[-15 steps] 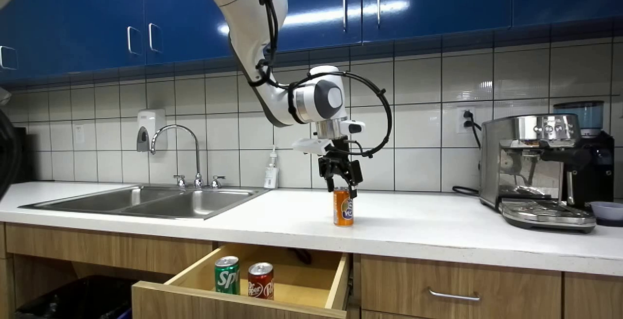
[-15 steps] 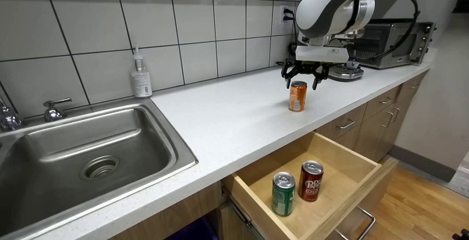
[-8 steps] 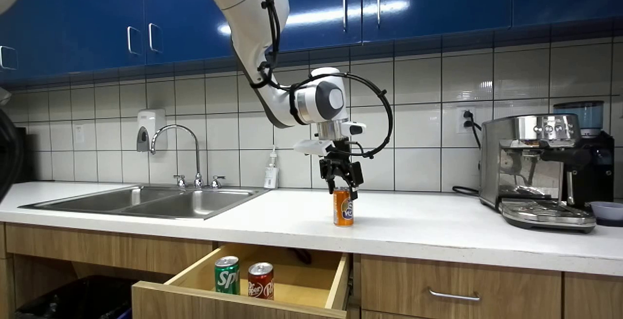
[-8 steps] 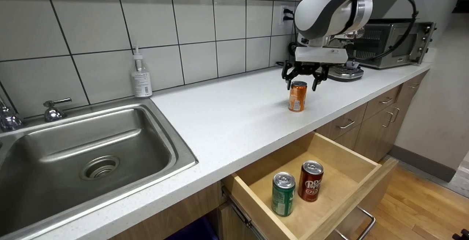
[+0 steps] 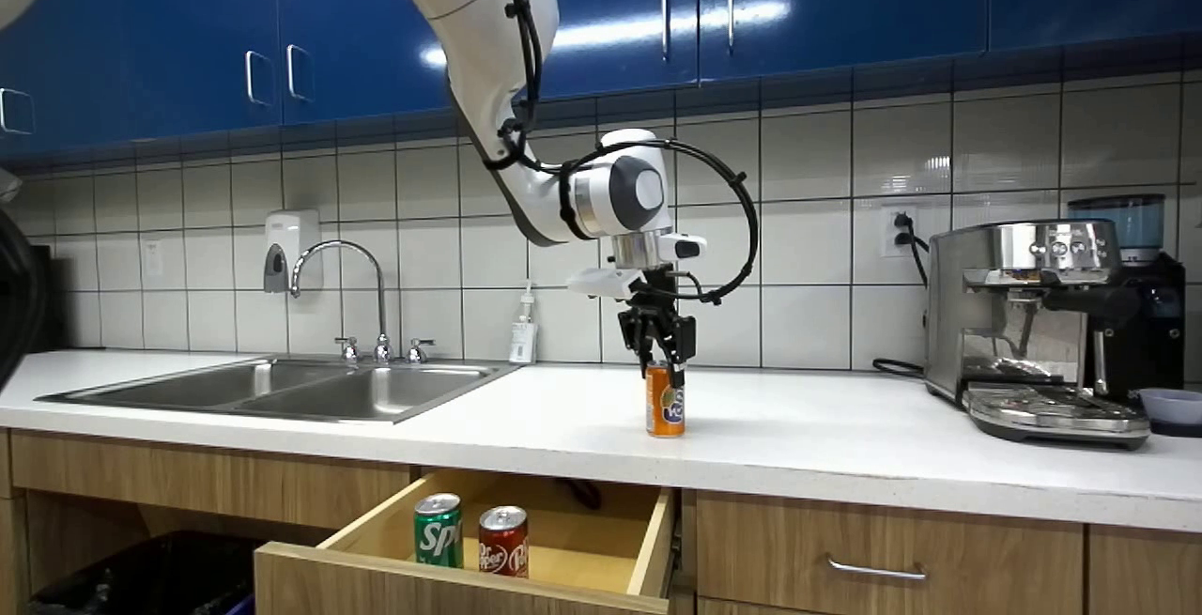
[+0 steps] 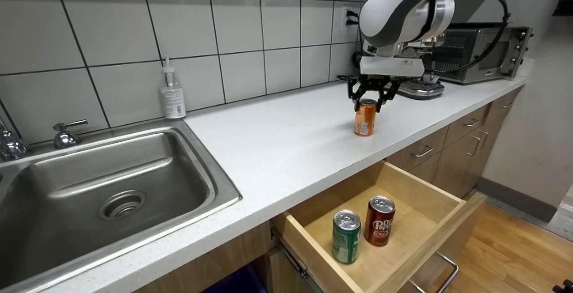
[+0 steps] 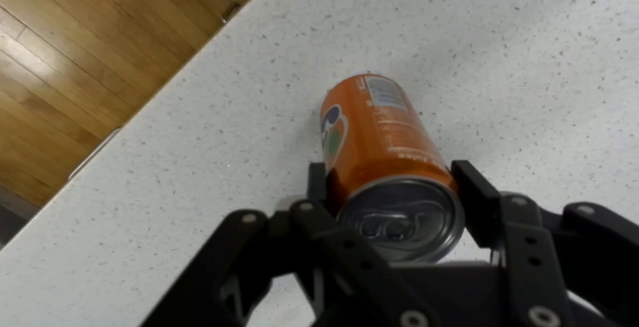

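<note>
With the claw (image 7: 390, 184), grips the orange can (image 7: 384, 147) by its upper sides, upright on the bench (image 6: 277, 150), nearer the front edge than the back. Below that edge, shows an open drawer (image 6: 412, 235) with a green can (image 6: 346, 239) and a red can (image 6: 379, 221) upright inside.

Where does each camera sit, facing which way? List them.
In an exterior view: before the counter, facing tiles; arm, hand show.
In an exterior view: near the sink, looking down along the counter; arm, hand show.
Wrist view: above the hand, looking down at the orange can; fingers show.
Both exterior views show the orange can and drawer.
</note>
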Tool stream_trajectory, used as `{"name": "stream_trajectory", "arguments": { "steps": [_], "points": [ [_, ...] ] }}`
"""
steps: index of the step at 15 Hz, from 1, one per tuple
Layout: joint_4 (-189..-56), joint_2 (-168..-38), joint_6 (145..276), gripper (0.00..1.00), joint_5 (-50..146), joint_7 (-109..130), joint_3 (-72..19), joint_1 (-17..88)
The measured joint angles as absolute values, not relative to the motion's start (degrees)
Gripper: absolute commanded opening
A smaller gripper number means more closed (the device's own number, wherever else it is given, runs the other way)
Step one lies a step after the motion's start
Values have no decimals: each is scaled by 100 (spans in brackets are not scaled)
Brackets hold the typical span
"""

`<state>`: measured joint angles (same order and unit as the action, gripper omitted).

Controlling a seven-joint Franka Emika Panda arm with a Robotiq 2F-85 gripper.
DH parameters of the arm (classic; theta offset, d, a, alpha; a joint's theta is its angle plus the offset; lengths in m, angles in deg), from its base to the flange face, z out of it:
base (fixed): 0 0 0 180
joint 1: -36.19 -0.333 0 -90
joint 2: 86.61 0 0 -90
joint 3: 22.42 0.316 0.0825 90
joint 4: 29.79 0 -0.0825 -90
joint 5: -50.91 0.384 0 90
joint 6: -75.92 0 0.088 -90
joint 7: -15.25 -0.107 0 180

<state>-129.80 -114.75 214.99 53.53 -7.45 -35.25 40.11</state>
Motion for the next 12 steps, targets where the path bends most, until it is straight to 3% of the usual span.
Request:
{"name": "stream_trajectory", "arguments": {
  "steps": [12],
  "points": [
    [-13055, -11227, 21503, 38, 5357, -752, -3606, 4084]
  ]
}}
